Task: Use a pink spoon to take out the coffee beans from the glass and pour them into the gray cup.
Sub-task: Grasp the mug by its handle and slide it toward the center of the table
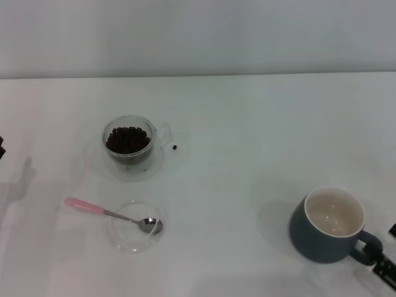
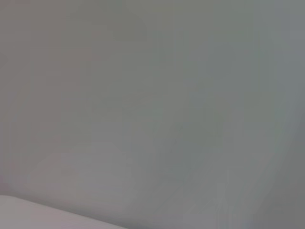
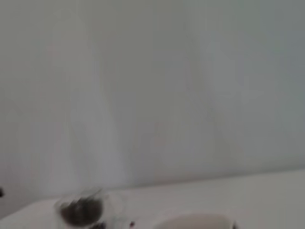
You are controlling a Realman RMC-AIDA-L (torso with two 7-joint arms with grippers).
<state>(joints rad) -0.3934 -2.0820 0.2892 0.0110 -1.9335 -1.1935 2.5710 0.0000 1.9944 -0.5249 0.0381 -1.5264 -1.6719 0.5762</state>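
Right gripper [image 1: 385,257] by gray cup [image 1: 328,226] handle, open and empty | pink spoon [image 1: 111,214] bowl rests in shallow dish [image 1: 135,227] | coffee beans [image 1: 127,140] fill glass [image 1: 129,147], one stray bean [image 1: 174,147] | your pinch on that slim handle could flip the dish.

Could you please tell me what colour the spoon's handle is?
Pale pink; the pink spoon shows best in the head view.

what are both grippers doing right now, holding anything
Left gripper: only a dark sliver at the table's left edge, state cannot be told.
Right gripper: partly visible beside the gray cup, open and holding nothing.
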